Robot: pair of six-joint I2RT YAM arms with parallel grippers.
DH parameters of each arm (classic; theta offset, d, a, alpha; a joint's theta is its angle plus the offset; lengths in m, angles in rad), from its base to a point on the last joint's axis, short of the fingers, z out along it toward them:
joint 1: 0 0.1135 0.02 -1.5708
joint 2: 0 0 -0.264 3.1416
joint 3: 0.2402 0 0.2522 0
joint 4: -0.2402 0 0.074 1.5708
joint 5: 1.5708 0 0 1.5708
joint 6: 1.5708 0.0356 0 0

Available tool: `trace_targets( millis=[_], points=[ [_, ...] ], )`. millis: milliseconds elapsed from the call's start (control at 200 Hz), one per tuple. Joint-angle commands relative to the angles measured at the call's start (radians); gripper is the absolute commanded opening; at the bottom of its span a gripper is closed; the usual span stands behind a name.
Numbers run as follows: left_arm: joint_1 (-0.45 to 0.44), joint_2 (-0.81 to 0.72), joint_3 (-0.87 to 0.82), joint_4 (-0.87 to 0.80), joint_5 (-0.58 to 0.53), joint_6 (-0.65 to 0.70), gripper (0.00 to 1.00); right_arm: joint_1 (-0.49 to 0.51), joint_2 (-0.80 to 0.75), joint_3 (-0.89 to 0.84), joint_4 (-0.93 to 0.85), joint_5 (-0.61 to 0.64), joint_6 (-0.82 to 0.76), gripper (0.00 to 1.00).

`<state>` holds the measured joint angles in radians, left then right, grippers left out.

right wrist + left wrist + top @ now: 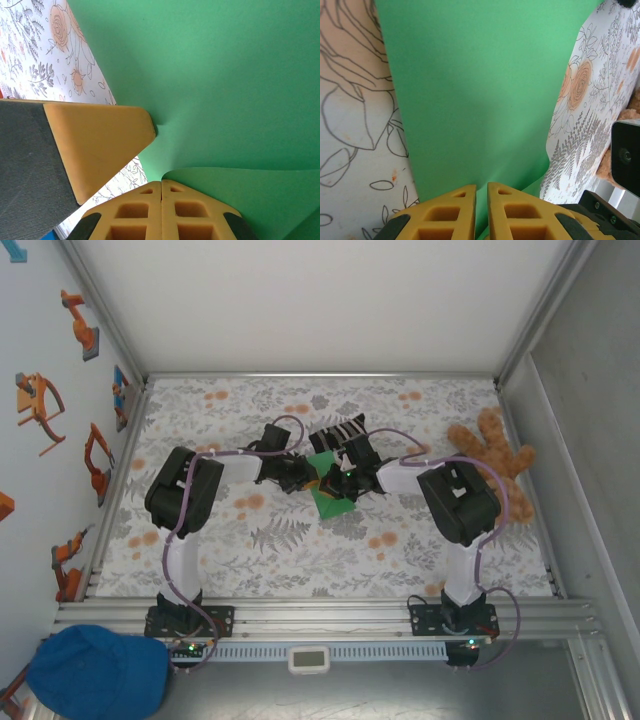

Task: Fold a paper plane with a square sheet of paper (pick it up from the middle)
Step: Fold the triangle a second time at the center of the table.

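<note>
The bright green square sheet of paper (331,503) lies partly folded at the table's middle, where both grippers meet over it. In the left wrist view the sheet (480,90) runs down between the yellow fingers of my left gripper (481,186), which is shut on it. In the right wrist view my right gripper (161,183) is shut with its fingers flush, and a curled flap of the sheet (225,75) rises from their tips. One left finger (100,145) presses a dent into the paper there. From above, the left gripper (317,480) and right gripper (346,483) nearly touch.
A black-and-white striped sock (338,430) lies just behind the grippers. A brown teddy bear (492,452) sits at the right edge of the floral cloth (250,540). A blue cap (98,672) rests below the front rail at the left.
</note>
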<state>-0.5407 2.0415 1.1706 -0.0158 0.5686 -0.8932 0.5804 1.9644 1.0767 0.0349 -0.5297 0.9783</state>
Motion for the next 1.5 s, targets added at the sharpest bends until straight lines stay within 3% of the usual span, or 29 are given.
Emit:
trace_targets(
  millis=[0, 721, 1492],
  points=[
    [0.002, 0.03, -0.018, -0.071, -0.03, 0.015, 0.13, 0.01, 0.005, 0.017, 0.017, 0.011, 0.009, 0.0],
    [0.002, 0.031, -0.023, -0.064, -0.027, 0.011, 0.13, 0.01, 0.032, 0.018, 0.031, -0.035, 0.008, 0.0],
    [0.002, 0.028, -0.031, -0.061, -0.029, 0.008, 0.13, 0.01, 0.04, 0.012, 0.011, -0.002, 0.011, 0.0]
  ],
)
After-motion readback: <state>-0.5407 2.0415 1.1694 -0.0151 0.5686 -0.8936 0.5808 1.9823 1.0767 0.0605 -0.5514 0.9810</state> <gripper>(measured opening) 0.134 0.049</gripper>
